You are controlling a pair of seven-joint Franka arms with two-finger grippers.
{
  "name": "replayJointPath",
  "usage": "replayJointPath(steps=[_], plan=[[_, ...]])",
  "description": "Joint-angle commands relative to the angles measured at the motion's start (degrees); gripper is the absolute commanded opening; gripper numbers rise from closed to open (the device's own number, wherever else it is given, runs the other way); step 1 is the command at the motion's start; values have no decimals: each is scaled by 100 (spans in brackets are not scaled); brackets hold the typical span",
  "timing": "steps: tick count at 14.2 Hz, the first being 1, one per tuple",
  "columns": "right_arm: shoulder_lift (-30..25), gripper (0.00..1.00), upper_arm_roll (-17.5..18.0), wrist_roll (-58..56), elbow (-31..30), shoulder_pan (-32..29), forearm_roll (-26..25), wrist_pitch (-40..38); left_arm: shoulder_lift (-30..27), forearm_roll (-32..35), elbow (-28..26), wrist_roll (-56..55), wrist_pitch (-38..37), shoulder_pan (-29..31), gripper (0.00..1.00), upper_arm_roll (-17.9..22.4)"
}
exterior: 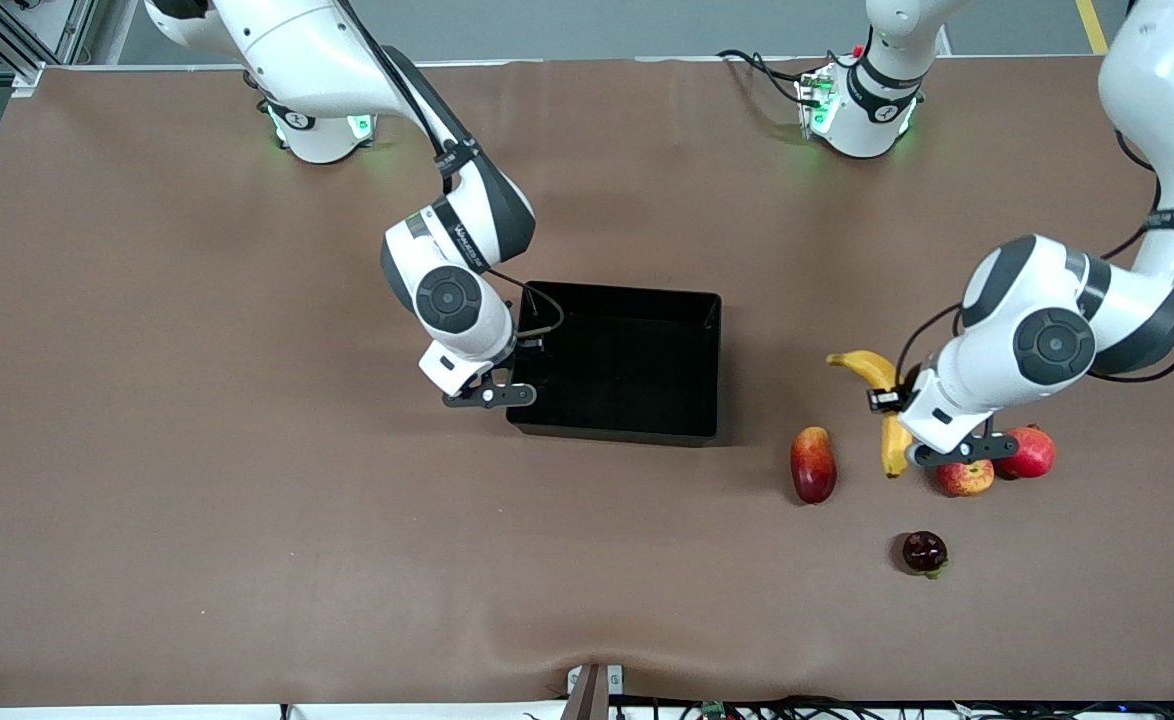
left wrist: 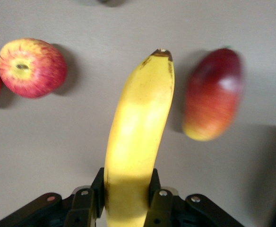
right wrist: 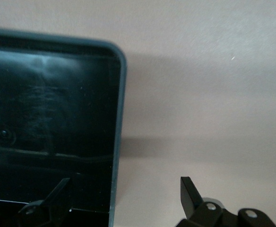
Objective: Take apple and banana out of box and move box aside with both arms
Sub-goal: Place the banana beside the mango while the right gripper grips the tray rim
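Front view: the shallow glossy black plastic box [exterior: 627, 362] sits mid-table, empty. The right gripper [exterior: 490, 394] straddles its wall at the right arm's end, fingers spread wide, gripping nothing. At the box's four o'clock, the left gripper [exterior: 952, 450] is clamped on the curved yellow banana [exterior: 887, 410], beside the small red-yellow apple [exterior: 966, 478].

Left wrist view: the banana's long axis runs straight out from the fingers [left wrist: 83, 204], tip outward. Released carelessly, it could roll against the apple [left wrist: 31, 67].

Right wrist view: one finger [right wrist: 191, 193] stands outside the box wall [right wrist: 119, 142]; a shallow bite might slip.
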Motion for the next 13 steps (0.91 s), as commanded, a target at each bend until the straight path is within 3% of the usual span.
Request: replayJointPath(steps=[1,2,3,4,5,8,9,11,12,13], plan=[[89,100,-53,183,7,198,68,43,513,629,30,27,284,16,0,96],[89,95,-53,192,7,224,68,43,627,770,30,27,503,-11,0,210],[98,49,-53,210,7,225,68,43,750,884,39,35,696,-20,0,281],[98,10,-53,210,7,199,68,43,891,999,109,70,811,-63,0,325],[98,0,-53,210,7,198,68,43,1005,1096,196,114,830,-133,0,412],[89,0,-53,210,16,146,68,43,1076,1290,276,150,1005,-432,0,790],[54,0,-61,210,16,111,68,35,1129,1281,276,141,1110,-468,8,809],[-103,0,-70,210,16,-29,68,-18,1147,1290,276,115,1120,-477,88,818],[-243,0,-70,201,7,-109,60,-53,1103,1273,259,106,1120,-477,100,809],[-436,0,-96,166,-45,-179,51,-71,1059,1229,241,80,1111,-459,100,774]])
